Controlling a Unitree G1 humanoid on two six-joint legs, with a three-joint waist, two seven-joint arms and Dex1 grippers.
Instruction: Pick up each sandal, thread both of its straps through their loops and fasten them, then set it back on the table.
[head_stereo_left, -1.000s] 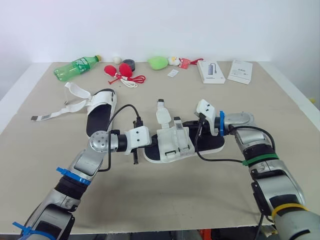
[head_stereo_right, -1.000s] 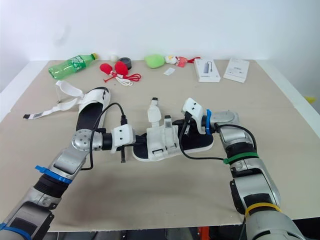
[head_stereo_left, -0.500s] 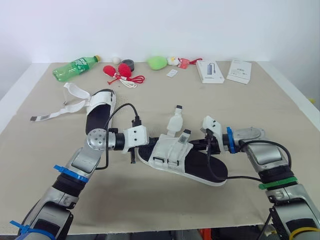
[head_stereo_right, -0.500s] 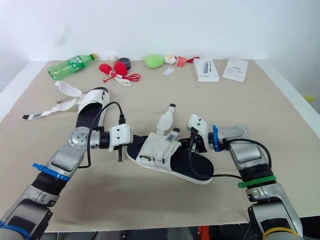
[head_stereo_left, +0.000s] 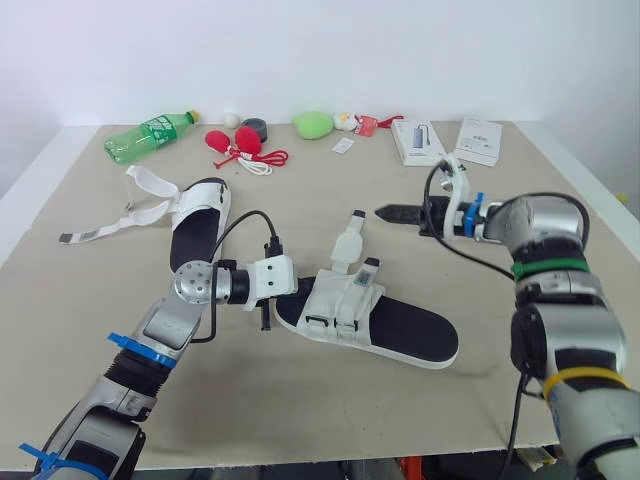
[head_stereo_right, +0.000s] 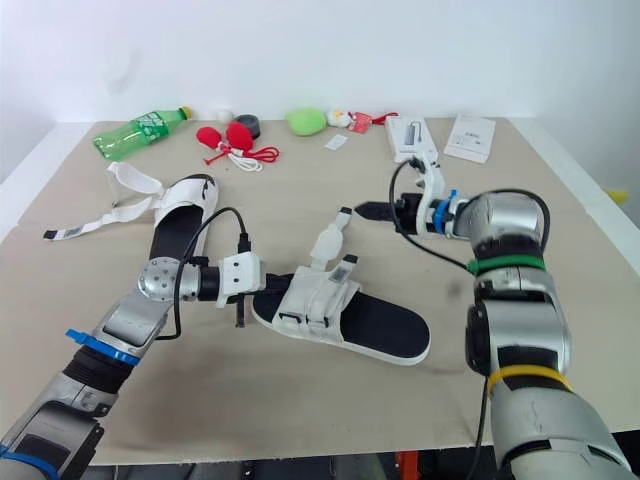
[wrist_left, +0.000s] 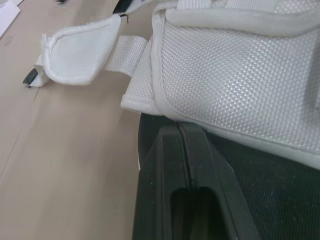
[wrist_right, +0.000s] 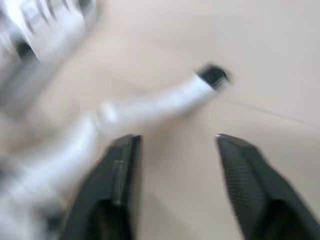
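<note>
While right gripper (head_stereo_left: 382, 212) hovers, nearer sandal (head_stereo_left: 400, 325) lies mid-table (head_stereo_left: 330, 400)

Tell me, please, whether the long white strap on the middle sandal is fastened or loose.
Loose: the strap sticks up free from the sandal, its black tip in the air, not pressed down.

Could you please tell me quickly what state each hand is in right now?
Left hand: closed, at the sandal's toe end.
Right hand: open, empty.

You're working over a broad beige counter (head_stereo_left: 300, 400) under soft, even light that casts only faint shadows. Beyond your right gripper (head_stereo_left: 384, 212), the counter's far edge meets a plain white wall (head_stereo_left: 320, 50).
</note>
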